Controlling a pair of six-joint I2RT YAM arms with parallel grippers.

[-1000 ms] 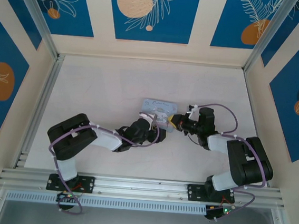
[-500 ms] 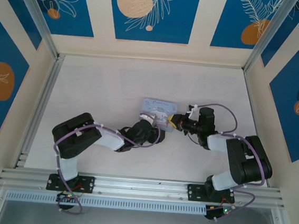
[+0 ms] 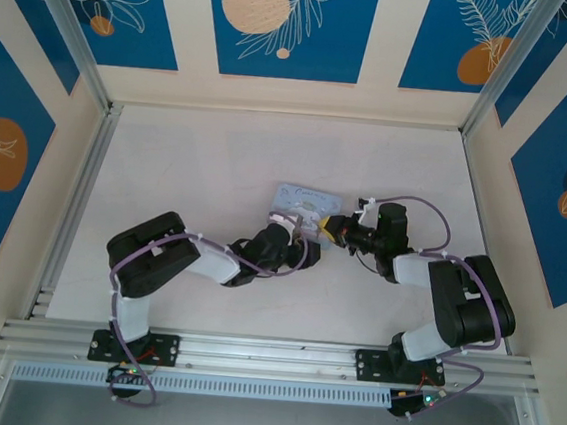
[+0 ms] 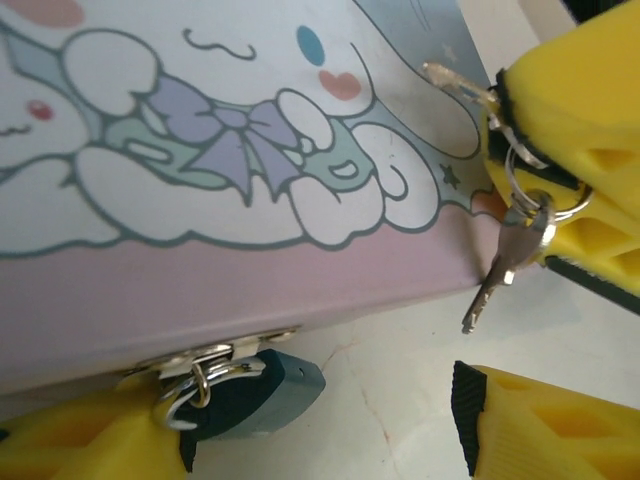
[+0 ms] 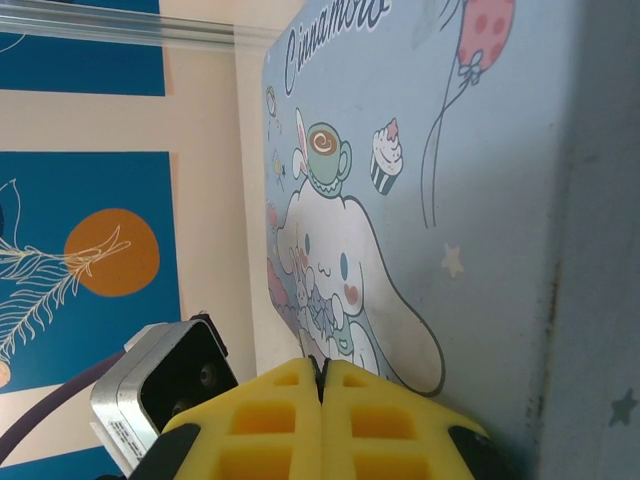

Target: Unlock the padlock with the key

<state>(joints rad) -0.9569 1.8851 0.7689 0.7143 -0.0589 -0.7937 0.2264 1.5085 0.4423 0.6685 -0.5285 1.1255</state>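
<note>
The padlock (image 4: pixel 255 392), small and dark blue-grey, hangs from the silvery hasp (image 4: pixel 205 358) on the front of the pastel-blue tin (image 4: pixel 230 150) (image 3: pixel 305 204) (image 5: pixel 480 170). My left gripper (image 4: pixel 325 430) (image 3: pixel 297 238) is open. Its left finger (image 4: pixel 90 440) touches the padlock and its right finger (image 4: pixel 545 425) stands well apart. My right gripper (image 4: pixel 560 110) (image 5: pixel 322 372) (image 3: pixel 331 228) is shut on the key (image 4: pixel 452 80), whose tip pokes out over the tin's lid. A second key (image 4: pixel 503 268) dangles from the ring below it.
The tin lies mid-table between both arms, a white cartoon dog on its lid. The left wrist's camera housing (image 5: pixel 168 382) sits close to the right fingers. Pale tabletop (image 3: pixel 207 175) spreads behind and to the left; framed walls enclose the table.
The left arm has pushed a little right and forward against the tin's front, and the tin has slid slightly right. The right gripper has stayed at the tin's right corner.
</note>
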